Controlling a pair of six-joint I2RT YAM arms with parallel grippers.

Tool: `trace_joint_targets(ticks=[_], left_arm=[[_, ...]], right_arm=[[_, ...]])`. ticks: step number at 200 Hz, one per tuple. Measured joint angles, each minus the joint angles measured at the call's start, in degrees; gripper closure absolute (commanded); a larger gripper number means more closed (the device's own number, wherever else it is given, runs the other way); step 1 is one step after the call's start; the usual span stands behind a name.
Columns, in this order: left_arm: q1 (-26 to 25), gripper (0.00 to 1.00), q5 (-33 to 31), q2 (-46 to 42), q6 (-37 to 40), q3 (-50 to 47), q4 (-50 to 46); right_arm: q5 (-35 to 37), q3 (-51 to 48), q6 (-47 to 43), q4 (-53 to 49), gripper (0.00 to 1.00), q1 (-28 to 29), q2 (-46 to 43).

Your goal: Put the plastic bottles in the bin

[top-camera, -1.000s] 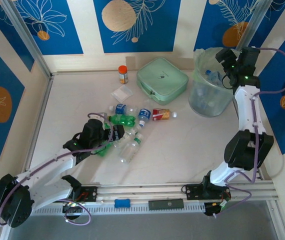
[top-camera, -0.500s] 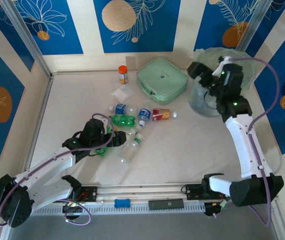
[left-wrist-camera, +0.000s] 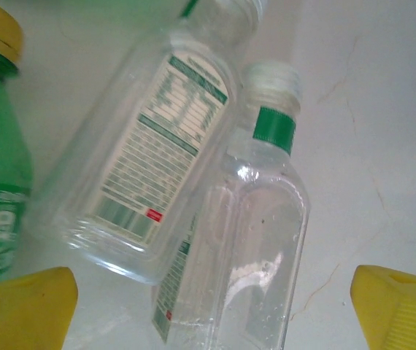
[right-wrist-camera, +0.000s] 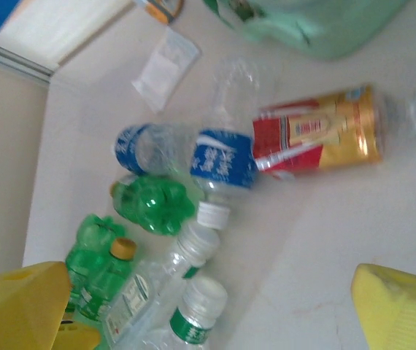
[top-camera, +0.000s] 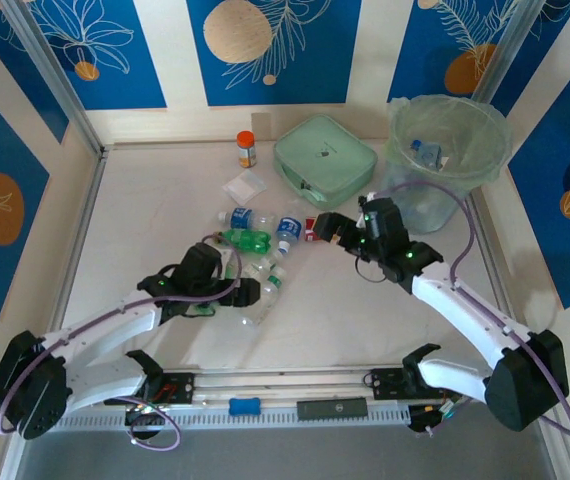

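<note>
- The bin (top-camera: 465,185) is stood at the far right corner, with a blue-labelled bottle (top-camera: 425,152) seen inside. It is well apart from the pile, so a loosely pinched bottle could be dropped short of the rim during the long carry.
- The remaining plastic bottles (top-camera: 255,250) are heaped mid-table, many touching. Both arms are reached toward this one heap, so a clash between them is judged possible.
- The red-labelled bottle (right-wrist-camera: 317,138) is approached by the right gripper (right-wrist-camera: 208,313), whose jaws are spread wide and hold nothing. A blue-labelled bottle (right-wrist-camera: 222,160) lies against it and could be nipped too.
- A clear green-banded bottle (left-wrist-camera: 259,240) is straddled by the left gripper (left-wrist-camera: 212,310), jaws wide and nothing clamped. It overlaps a second clear bottle (left-wrist-camera: 149,168) — both could be caught, or the thin wall squeezed until it slips out.
</note>
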Motion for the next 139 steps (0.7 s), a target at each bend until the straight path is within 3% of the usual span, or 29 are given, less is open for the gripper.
trace_joint_targets(ticks=[63, 93, 139], left_arm=[[-8.7, 0.11, -5.0, 12.0, 0.2, 4.9, -0.2], [-11.3, 0.17, -7.4, 17.0, 1.2, 8.6, -1.4], [-13.7, 0.17, -10.6, 21.6, 2.1, 11.6, -4.6]], right_arm=[[4.4, -2.7, 4.9, 4.8, 0.01, 1.6, 2.6], [4.5, -2.7, 5.2, 5.5, 0.01, 0.9, 4.1], [4.4, -2.7, 6.1, 5.9, 0.01, -0.6, 4.4]])
